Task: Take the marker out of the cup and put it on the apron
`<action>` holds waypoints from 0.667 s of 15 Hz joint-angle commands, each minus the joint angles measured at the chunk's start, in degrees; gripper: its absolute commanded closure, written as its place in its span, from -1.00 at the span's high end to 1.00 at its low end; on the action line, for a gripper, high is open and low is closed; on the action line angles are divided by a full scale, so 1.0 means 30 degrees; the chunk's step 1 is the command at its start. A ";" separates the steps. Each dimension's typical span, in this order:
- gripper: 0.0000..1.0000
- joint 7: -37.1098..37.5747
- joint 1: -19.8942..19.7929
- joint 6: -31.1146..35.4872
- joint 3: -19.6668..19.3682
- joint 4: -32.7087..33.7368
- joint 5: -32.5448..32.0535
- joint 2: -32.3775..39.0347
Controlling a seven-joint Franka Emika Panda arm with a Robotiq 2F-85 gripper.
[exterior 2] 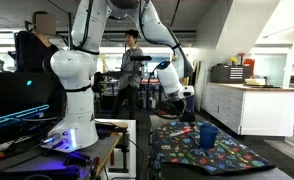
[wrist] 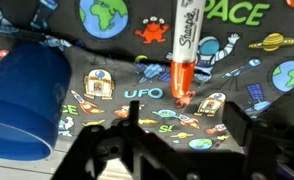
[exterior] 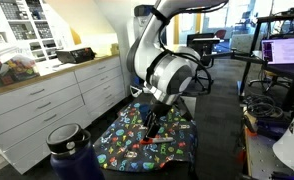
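since the sharpie marker (wrist: 184, 45) lies flat on the space-print apron (wrist: 272, 95), clear of the blue cup (wrist: 27, 100), the gripper (wrist: 182, 120) hovers above with jaws spread and empty; placement looks complete.

In the wrist view, a small dark blue cylindrical cup (wrist: 27, 95) obstructs the left side; an orange-red Sharpie marker (wrist: 182, 50) occupies the centre line. The dark cartoon-printed apron cloth (wrist: 277, 90) lies open rightward.

In an exterior view, white drawer cabinets (exterior: 62, 100) under a pale wooden countertop (exterior: 42, 75) fill nine o'clock, dark floor (exterior: 222, 120) lies at four o'clock, and a purple-lit monitor (exterior: 285, 50) glows at two o'clock; in an exterior view, ceiling lights (exterior 2: 277, 35) shine at two o'clock
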 commanded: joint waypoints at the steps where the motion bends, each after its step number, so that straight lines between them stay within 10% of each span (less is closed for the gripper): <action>1: 0.85 0.0000 0.0001 -0.0001 0.0002 0.0000 0.0000 0.0019; 10: 0.97 0.0000 0.0001 -0.0001 0.0004 0.0000 0.0000 0.0031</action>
